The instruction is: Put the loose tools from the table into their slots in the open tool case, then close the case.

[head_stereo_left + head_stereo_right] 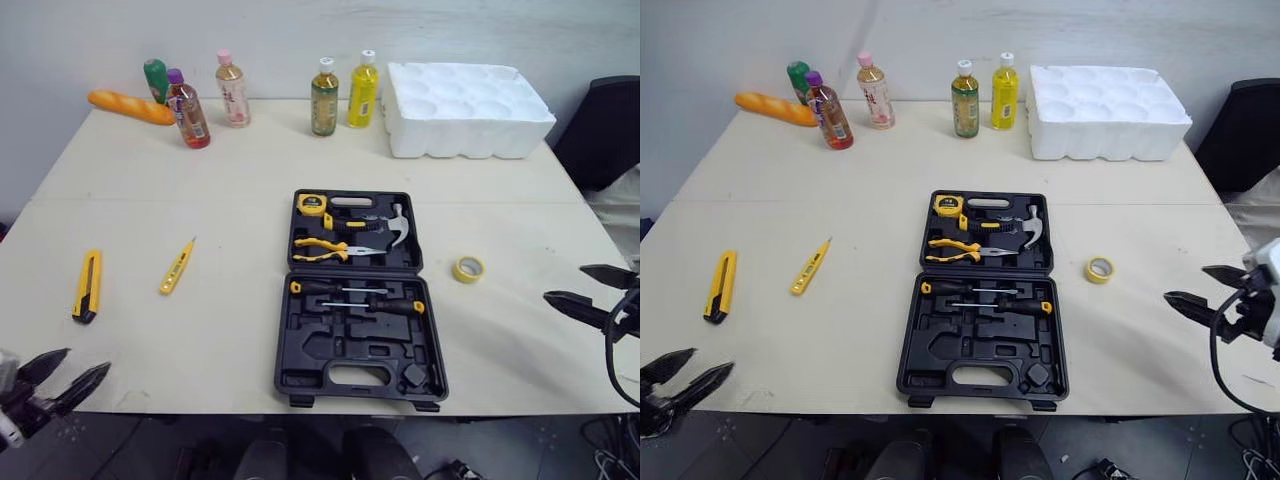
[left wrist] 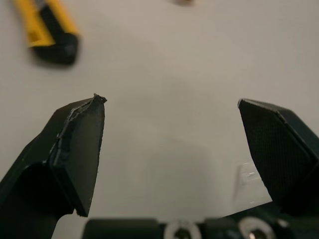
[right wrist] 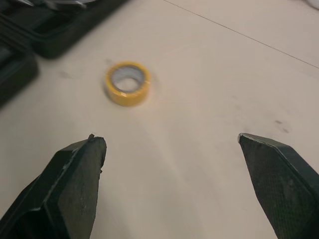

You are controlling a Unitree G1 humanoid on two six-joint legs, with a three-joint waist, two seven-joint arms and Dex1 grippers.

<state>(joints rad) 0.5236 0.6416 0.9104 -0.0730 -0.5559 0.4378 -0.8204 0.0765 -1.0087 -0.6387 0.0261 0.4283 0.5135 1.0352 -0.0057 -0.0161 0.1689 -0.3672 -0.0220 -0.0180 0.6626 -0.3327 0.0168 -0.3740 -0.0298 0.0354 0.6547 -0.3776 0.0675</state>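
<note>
Sensibly, your left gripper (image 1: 87, 360) hangs open near the utility knife (image 1: 87, 285), right gripper (image 1: 564, 282) open facing the tape roll (image 1: 468, 268): nearest pickups.

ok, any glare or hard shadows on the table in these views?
Head views: even light on the table, no glare, only faint shadows by the bottles. Left wrist view: soft shadow under the yellow knife. Right wrist view: soft shadow around the tape roll.
</note>
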